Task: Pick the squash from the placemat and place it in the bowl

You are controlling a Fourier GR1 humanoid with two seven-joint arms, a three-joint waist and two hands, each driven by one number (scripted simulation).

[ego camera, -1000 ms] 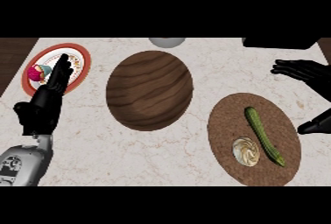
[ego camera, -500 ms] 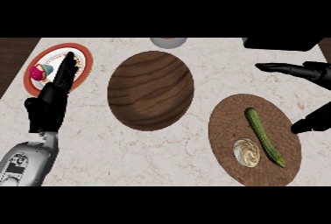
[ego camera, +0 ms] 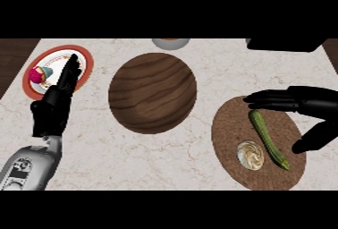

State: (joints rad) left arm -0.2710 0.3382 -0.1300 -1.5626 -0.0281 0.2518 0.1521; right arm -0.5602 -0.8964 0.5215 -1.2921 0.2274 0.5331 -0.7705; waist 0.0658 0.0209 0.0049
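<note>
right hand (ego camera: 310,107) cut off at edge | squash (ego camera: 267,138) unhidden

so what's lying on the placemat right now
On the brown placemat lie a long green squash and a pale round item beside it. The right hand covers the mat's upper right edge, hiding that part.

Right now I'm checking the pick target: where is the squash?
In the head view, the squash lies on the placemat at right, beside a round cream item, under the right hand.
</note>
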